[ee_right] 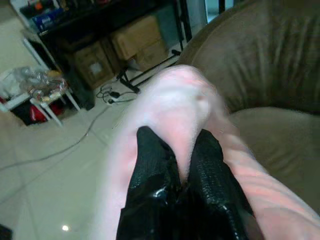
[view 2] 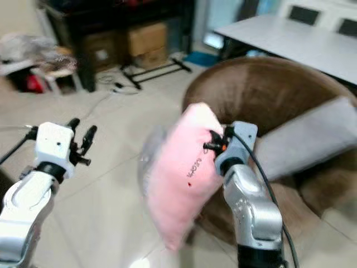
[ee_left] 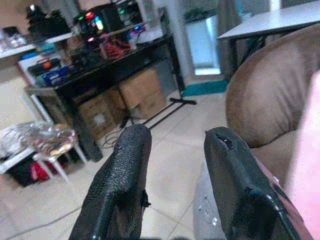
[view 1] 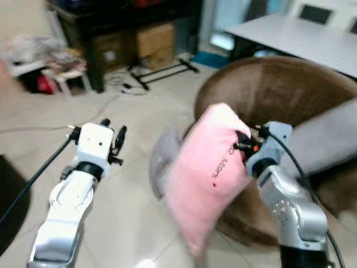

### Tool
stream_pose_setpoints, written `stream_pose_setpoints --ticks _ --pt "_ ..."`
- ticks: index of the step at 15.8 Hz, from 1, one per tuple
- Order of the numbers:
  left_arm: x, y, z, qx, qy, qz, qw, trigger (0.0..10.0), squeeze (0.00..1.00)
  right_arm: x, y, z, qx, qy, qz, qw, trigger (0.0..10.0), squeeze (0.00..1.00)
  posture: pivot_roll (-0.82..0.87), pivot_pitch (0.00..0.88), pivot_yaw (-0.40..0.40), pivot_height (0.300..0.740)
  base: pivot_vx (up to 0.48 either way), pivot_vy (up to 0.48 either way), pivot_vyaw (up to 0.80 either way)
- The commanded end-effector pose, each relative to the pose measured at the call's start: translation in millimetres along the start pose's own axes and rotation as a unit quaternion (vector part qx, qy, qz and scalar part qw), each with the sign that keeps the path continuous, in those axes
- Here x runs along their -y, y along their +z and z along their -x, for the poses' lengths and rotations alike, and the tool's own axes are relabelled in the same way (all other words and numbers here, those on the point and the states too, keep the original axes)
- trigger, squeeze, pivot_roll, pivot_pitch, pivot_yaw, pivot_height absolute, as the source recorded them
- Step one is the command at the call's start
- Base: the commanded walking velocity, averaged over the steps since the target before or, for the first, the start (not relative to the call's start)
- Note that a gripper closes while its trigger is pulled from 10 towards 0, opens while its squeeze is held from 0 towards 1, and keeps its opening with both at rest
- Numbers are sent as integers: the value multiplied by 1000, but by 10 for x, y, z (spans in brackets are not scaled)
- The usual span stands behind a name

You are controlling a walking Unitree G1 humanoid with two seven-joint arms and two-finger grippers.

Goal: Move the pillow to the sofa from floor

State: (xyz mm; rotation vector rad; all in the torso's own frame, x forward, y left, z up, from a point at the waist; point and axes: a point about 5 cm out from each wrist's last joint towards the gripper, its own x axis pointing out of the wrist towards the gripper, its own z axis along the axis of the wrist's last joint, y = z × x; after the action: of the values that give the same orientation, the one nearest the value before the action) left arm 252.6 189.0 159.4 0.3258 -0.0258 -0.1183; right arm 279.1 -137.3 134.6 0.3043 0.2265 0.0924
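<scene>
A pink pillow (view 1: 206, 173) with small dark lettering hangs in the air, blurred, in front of the brown round sofa (view 1: 268, 89). My right gripper (view 1: 243, 142) is shut on the pillow's upper edge; in the right wrist view the black fingers (ee_right: 200, 165) pinch the pink fabric (ee_right: 175, 105). A grey cushion (view 1: 326, 137) lies on the sofa seat. My left gripper (view 1: 113, 134) is held up over the tiled floor to the left of the pillow, open, with nothing between its fingers (ee_left: 125, 175).
A black desk (view 1: 111, 22) with cardboard boxes (view 1: 153, 39) under it stands at the back. A low white stool with clutter (view 1: 53, 64) is at the back left, cables (view 1: 125, 86) trail on the floor, and a white table (view 1: 301, 36) stands behind the sofa.
</scene>
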Motion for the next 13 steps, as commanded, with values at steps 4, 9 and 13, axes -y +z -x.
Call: stream_pose_setpoints --ticks 4,9,13 --pt "7 26 -22 7 -3 18 1000 10000 0 -56 121 -12 27 13 12 999 10000 0 -62 0 6 740 0 360 -781" --pt "7 43 -18 14 6 20 1000 10000 0 -68 155 -10 40 18 23 999 10000 0 -63 0 6 740 0 176 -606" --pt "14 70 -12 26 6 37 999 10000 0 -108 172 -24 42 39 34 998 10000 0 -61 0 0 740 0 0 0"
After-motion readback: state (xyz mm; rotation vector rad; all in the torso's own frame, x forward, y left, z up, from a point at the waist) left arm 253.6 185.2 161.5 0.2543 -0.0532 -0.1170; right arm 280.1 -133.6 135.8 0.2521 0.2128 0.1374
